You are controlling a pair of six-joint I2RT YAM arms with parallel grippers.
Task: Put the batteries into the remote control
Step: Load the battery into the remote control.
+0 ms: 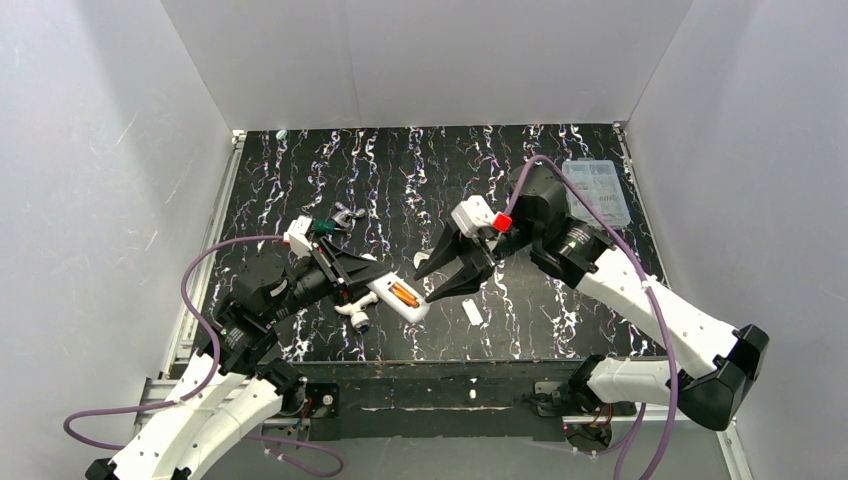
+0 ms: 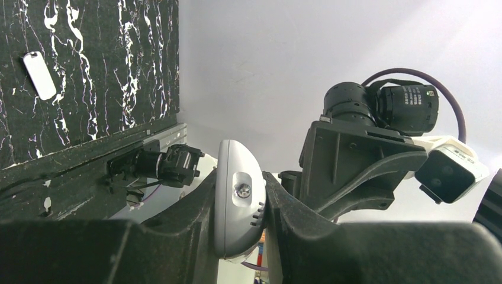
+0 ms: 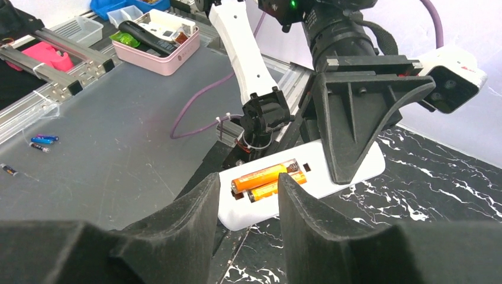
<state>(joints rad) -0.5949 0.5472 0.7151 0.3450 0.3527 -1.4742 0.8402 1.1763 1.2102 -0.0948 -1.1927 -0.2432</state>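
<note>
The white remote control (image 1: 408, 303) is held back-up in the air above the table's front, and my left gripper (image 1: 383, 284) is shut on its rear part. Two orange batteries (image 1: 404, 294) lie side by side in its open recess. In the left wrist view the remote's rounded end (image 2: 237, 201) is pinched between the jaws. My right gripper (image 1: 438, 280) stands open just beyond the remote's free end, nothing between its fingers. The right wrist view shows the batteries (image 3: 267, 179) in the remote (image 3: 314, 177) straight ahead of my right gripper (image 3: 248, 192).
A small flat white cover piece (image 1: 473, 312) lies on the black marbled table right of the remote. A white tube-shaped tool (image 1: 357, 315) lies under the left arm. A clear plastic box (image 1: 597, 190) sits at the back right. White walls enclose the table.
</note>
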